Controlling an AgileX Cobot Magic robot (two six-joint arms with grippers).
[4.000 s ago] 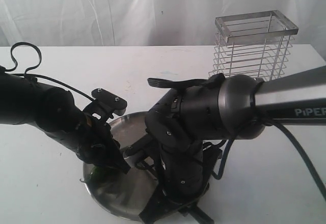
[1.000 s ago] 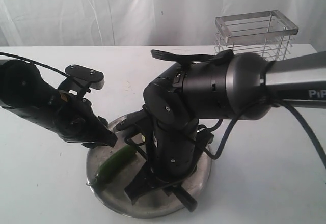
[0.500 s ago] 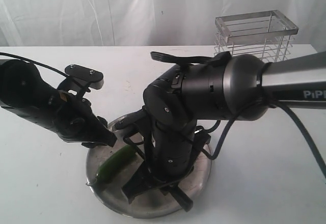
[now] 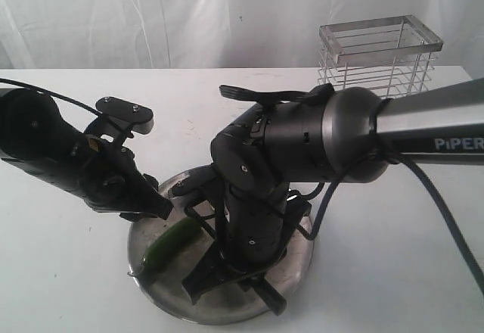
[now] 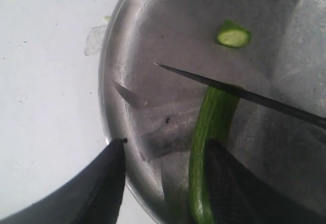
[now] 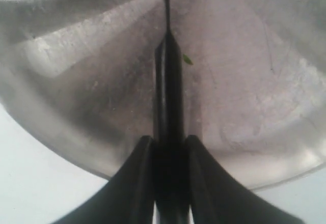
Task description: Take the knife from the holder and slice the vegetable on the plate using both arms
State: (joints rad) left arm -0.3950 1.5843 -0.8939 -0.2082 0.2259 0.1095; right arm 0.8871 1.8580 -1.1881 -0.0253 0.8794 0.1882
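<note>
The green vegetable (image 4: 171, 244) lies on the left part of the steel plate (image 4: 296, 261). The black knife (image 5: 239, 92) is in my right gripper (image 6: 170, 155), which is shut on its handle (image 6: 168, 89). Its blade rests across the vegetable's (image 5: 209, 132) end. A cut slice (image 5: 234, 34) lies just beyond the blade. My left gripper (image 5: 165, 183) hangs open over the plate's left rim (image 5: 109, 112), and the vegetable runs along the inner side of one finger (image 5: 232, 188). The right arm (image 4: 302, 151) hides the plate's middle in the exterior view.
The wire holder (image 4: 378, 57) stands at the back right of the white table (image 4: 68, 287). A white curtain closes off the back. A small pale scrap (image 5: 94, 36) lies on the table beside the plate's rim.
Over the last second the right arm has edged slightly left over the plate. The left arm has stayed put. Four seconds ago the left gripper was low on the vegetable; it now stands higher.
</note>
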